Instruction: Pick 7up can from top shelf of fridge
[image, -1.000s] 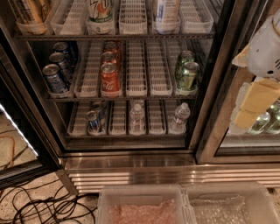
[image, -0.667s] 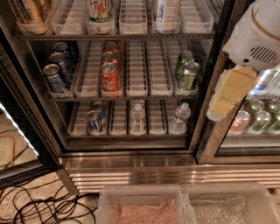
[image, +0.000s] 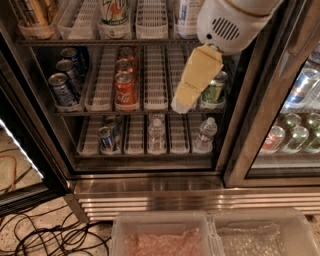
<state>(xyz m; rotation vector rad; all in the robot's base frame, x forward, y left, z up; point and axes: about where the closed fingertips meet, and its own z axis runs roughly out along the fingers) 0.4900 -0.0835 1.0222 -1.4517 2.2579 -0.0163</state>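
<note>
7up can (image: 114, 11) on top shelf (image: 100, 42); end effector (image: 182, 105) before 2nd shelf (image: 95, 113), lower R; open/closed can't tell.

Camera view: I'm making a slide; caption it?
Gripper hangs before the fridge, below-right of the 7up can on the top shelf.

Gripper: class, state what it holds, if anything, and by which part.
Nothing. The gripper hangs before the middle rack with no item in it; the 7up can stands apart on the top shelf.
</note>
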